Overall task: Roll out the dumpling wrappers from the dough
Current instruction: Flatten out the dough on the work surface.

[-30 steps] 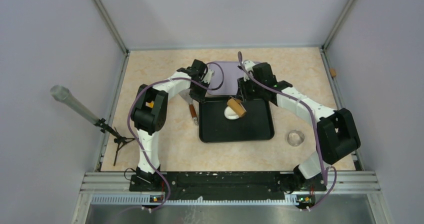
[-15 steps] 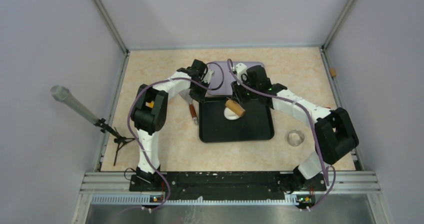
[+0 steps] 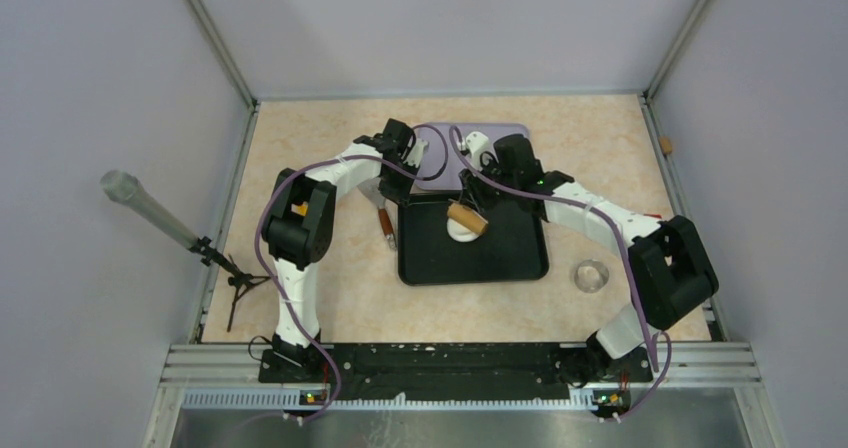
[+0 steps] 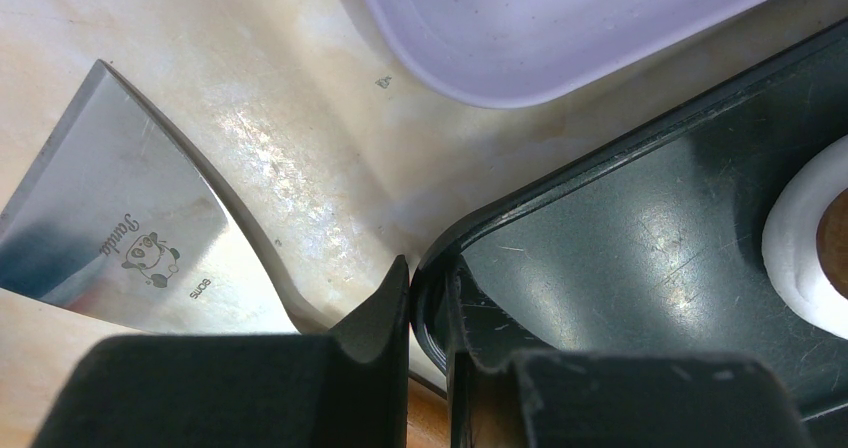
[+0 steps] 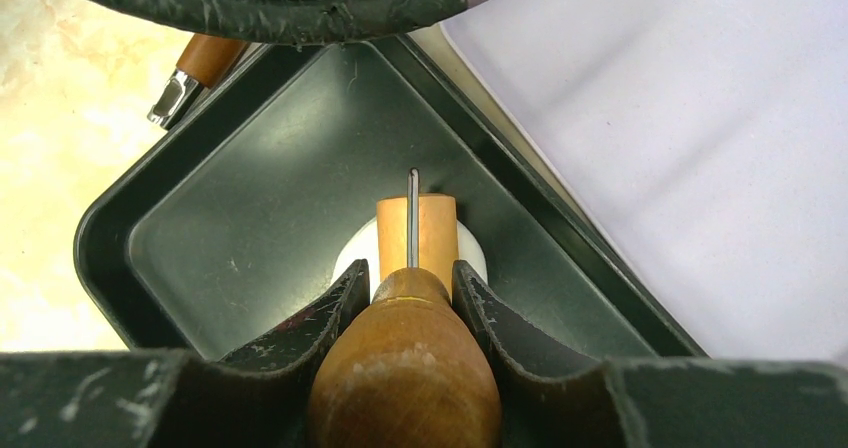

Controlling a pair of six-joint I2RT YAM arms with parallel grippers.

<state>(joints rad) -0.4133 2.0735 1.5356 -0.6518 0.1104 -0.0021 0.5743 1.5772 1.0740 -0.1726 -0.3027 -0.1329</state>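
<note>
The dough [image 3: 461, 230] is a flattened white round lying in the far part of the black tray [image 3: 500, 263]. A wooden roller [image 3: 467, 217] rests on top of it. My right gripper [image 3: 482, 200] is shut on the roller's rounded handle [image 5: 405, 368], and the barrel [image 5: 416, 230] points away over the dough [image 5: 472, 255]. At the tray's far left corner, my left gripper [image 3: 399, 194] is shut on the rim [image 4: 432, 268]. The left wrist view catches the dough's edge [image 4: 795, 243]. No dumpling wrappers show in any view.
A lilac board [image 3: 447, 151] lies just behind the tray. A steel scraper [image 4: 120, 233] with a wooden handle [image 3: 386, 222] sits left of the tray. A small glass dish [image 3: 591, 274] stands to the right. A grey rod on a tripod [image 3: 150, 211] stands at the table's left edge.
The right wrist has swung a little to the left, and the roller has shifted slightly left over the dough. The left arm has stayed where it was.
</note>
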